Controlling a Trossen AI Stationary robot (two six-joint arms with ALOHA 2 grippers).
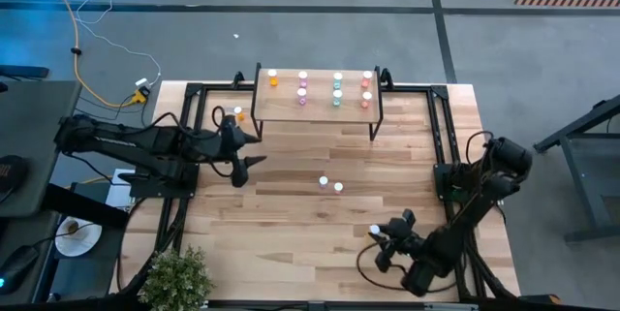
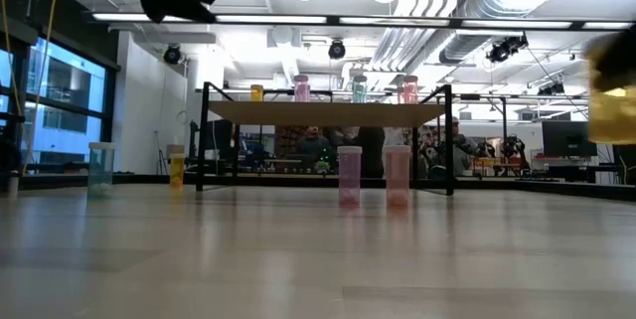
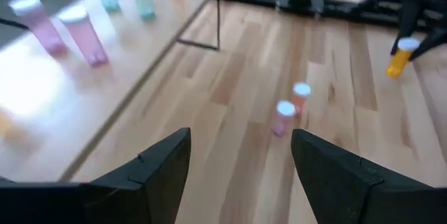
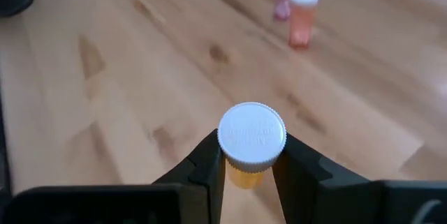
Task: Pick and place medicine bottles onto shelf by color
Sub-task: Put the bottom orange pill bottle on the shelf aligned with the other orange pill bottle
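High view: shelf (image 1: 317, 108) upper centre, seven bottles on it: one orange, and pairs of pink, teal, red. Two loose bottles (image 1: 330, 185) mid-counter (image 1: 291, 233); one more orange bottle left of the shelf. Left gripper (image 1: 254, 148) centre-left, jaws spread, empty. Right gripper (image 1: 380, 243) lower right.

Low view: one pink and one red bottle centre, teal and orange bottles at left.

Left wrist: nothing between the fingers.

Right wrist: right gripper clamps an orange bottle (image 4: 250, 146) below its white cap; embossed cap lettering unreadable.

Pale matt wood table (image 4: 126, 77); ribbed white plastic cap (image 4: 251, 135).
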